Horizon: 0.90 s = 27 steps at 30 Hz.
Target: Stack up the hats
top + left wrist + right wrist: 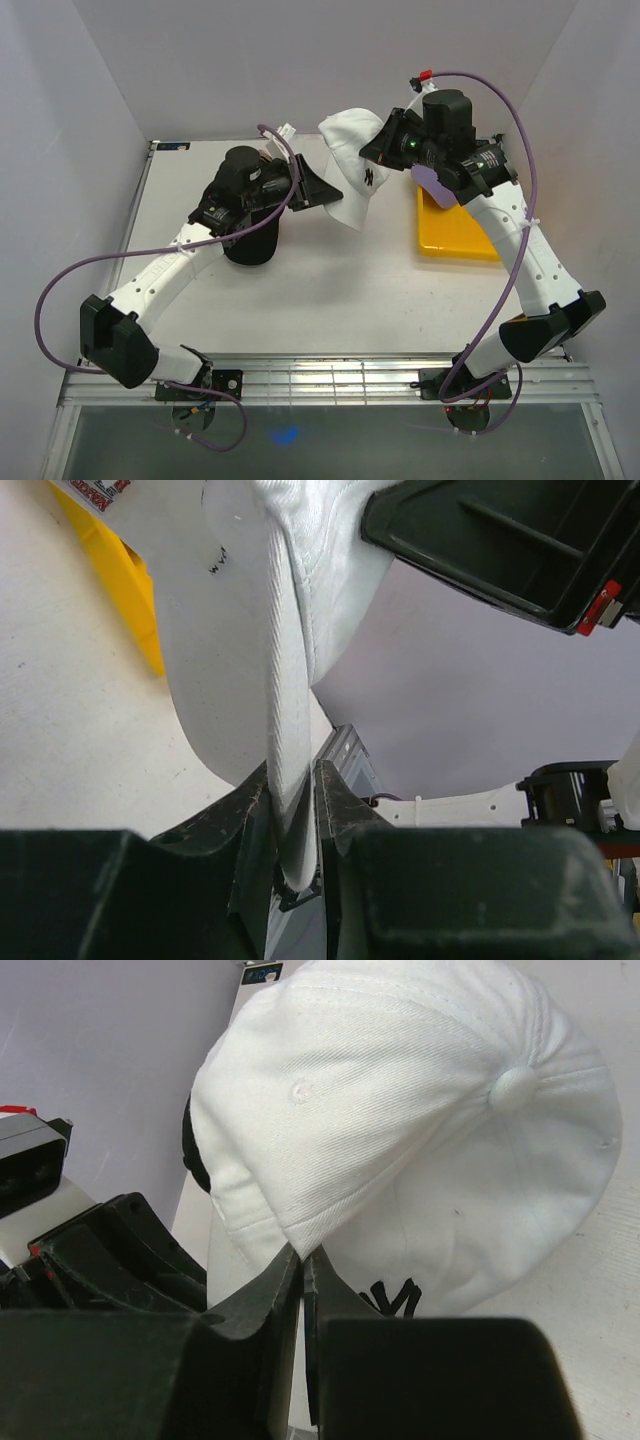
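The white hat [350,150] with a dark logo hangs above the back of the table between both arms. My left gripper [330,190] is closing its jaws on the hat's brim [285,680], which runs down between the two fingers [292,770]. My right gripper [375,150] is shut on a fold of the crown's edge [302,1255]; the crown [400,1110] fills the right wrist view. A black hat [250,245] sits on the table, partly hidden under my left arm. Part of a purple hat [432,183] shows under my right arm.
A yellow tray [455,235] lies on the table at the right, below my right arm, and its edge [110,570] shows in the left wrist view. White walls close in the table at the back and sides.
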Available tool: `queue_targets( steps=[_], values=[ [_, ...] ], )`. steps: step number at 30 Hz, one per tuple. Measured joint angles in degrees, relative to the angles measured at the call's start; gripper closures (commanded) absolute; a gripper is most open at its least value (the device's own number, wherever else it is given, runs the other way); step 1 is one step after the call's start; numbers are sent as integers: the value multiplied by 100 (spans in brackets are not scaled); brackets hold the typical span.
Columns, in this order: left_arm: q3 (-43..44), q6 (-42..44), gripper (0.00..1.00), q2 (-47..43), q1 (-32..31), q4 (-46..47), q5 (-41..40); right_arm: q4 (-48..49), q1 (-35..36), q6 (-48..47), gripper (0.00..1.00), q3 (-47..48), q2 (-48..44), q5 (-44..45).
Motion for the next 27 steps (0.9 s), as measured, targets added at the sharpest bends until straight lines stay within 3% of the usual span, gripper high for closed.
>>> queue_targets(
  steps=[4, 5, 9, 11, 12, 13, 18, 23, 27],
  values=[
    [-179, -269, 98, -122, 2, 151, 138, -50, 44, 0, 92, 79, 46, -11],
    [-184, -352, 100, -129, 7, 214, 190, -63, 74, -2, 92, 127, 81, -9],
    [-236, -798, 100, -138, 227, 647, 573, -83, 232, -4, 87, 413, 260, 17],
    [-372, -1115, 100, -184, 490, 951, 857, -44, 302, 2, 74, 476, 291, 24],
    [-474, -1292, 100, -221, 673, 1141, 975, -37, 323, 7, 60, 485, 291, 24],
    [-586, -1482, 100, -258, 876, 1327, 1126, -37, 341, 35, 54, 494, 291, 17],
    [-1156, -2583, 100, -385, 2120, 2474, 1792, 11, 382, 42, 26, 553, 308, -39],
    [-1886, -4404, 100, -350, 3381, 4822, 2264, 4, 385, 63, 22, 1209, 614, -175],
    [-2212, -5764, 100, 11, 4017, 6612, 2299, 74, 457, 144, 22, 1226, 678, -260]
  ],
)
